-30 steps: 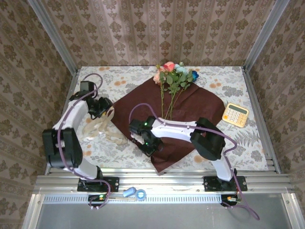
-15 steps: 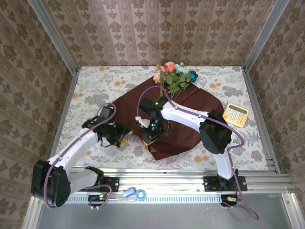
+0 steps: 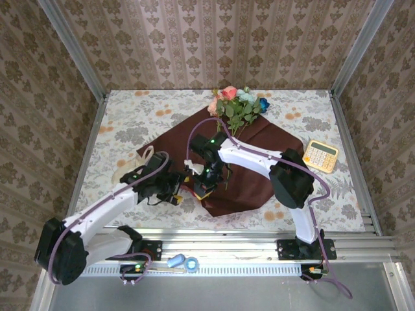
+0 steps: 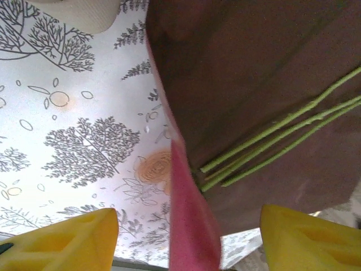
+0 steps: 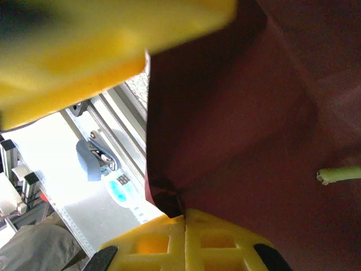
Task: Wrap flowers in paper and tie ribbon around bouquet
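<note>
The flowers (image 3: 237, 103) lie with their blooms at the back of the table and their green stems (image 4: 282, 135) running down the crimson paper (image 3: 259, 162). My right gripper (image 3: 203, 186) is near the sheet's front left. It is shut on a pinched fold of the paper's edge (image 5: 169, 197), and its yellow fingertips (image 5: 225, 237) are pressed together. My left gripper (image 3: 176, 197) is just to its left and open. A raised pink-red flap of paper (image 4: 192, 214) stands between its yellow fingers (image 4: 67, 240) without touching them. The cream ribbon (image 3: 133, 167) lies on the cloth at the left, partly behind the left arm.
A yellow calculator (image 3: 321, 155) sits at the right, off the paper. The printed tablecloth (image 4: 84, 147) shows left of the sheet. Small blue items (image 3: 183, 262) rest on the metal rail in front. Patterned walls close in the back and both sides.
My left arm swung from the ribbon at the back left to the paper's front-left edge, its jaws widening. My right gripper carried the sheet's near corner up and inward, folding it.
</note>
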Controlling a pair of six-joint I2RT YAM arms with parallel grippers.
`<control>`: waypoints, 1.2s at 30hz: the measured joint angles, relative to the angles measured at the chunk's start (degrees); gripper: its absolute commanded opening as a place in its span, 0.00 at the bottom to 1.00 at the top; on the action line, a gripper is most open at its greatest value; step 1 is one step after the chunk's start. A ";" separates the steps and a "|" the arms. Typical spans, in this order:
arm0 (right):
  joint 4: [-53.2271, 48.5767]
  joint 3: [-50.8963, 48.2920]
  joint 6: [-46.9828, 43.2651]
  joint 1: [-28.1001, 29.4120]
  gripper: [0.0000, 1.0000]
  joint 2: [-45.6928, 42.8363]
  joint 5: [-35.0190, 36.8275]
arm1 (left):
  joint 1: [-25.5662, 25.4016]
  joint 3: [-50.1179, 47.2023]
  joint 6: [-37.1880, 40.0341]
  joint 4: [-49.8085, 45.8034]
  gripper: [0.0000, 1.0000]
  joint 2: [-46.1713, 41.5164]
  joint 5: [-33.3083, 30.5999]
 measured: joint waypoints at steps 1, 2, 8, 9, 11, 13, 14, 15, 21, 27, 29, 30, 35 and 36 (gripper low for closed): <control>0.33 -0.44 0.07 0.00 0.00 0.00 0.00 | 0.02 -0.33 -0.98 0.35 0.66 -0.87 -0.22; 0.61 -0.81 0.20 0.00 0.00 0.00 -0.02 | 0.00 -0.68 -1.81 0.87 0.65 -1.18 -0.26; 1.53 -2.10 0.59 -0.11 0.00 0.00 -0.02 | -1.14 -2.32 -4.33 6.34 0.51 5.25 1.90; 1.60 -2.16 0.59 -0.11 0.00 0.00 -0.02 | -1.18 -2.32 -4.52 7.08 0.48 6.51 2.21; 2.16 -2.49 0.59 -0.15 0.09 -0.04 0.00 | -1.25 -2.32 -4.87 8.79 0.30 8.41 2.80; 2.84 -3.06 0.37 -0.33 0.25 -0.26 0.17 | -1.22 -2.32 -5.27 10.12 0.12 9.09 2.99; 3.30 -3.61 0.33 -0.44 0.36 -0.68 0.48 | -1.22 -2.32 -5.49 10.86 0.03 9.35 3.21; 3.87 -4.22 0.33 -0.55 0.43 -1.22 0.76 | -1.22 -2.32 -5.60 11.37 0.00 9.62 3.41; 11.08 -12.17 0.04 -3.78 0.55 -12.09 3.34 | 0.00 -2.54 -5.79 12.83 0.00 10.10 4.02; 23.56 -25.86 -1.68 -9.40 0.64 -31.85 4.24 | 3.52 -4.31 -6.29 15.87 0.00 10.69 4.61; 28.76 -32.28 -3.37 -10.36 0.75 -38.21 4.57 | 4.28 -4.48 -6.62 17.07 0.00 11.56 4.92; 30.95 -35.50 -4.46 -10.38 0.77 -41.22 4.87 | 4.46 -4.48 -6.75 17.66 0.00 11.96 5.03; 35.41 -46.53 -12.94 -9.88 0.83 -53.81 5.84 | 5.27 -4.48 -6.93 19.96 0.00 13.66 5.77; 35.43 -47.54 -14.56 -9.70 0.85 -55.28 6.23 | 5.35 -4.48 -6.93 20.11 0.00 13.81 5.81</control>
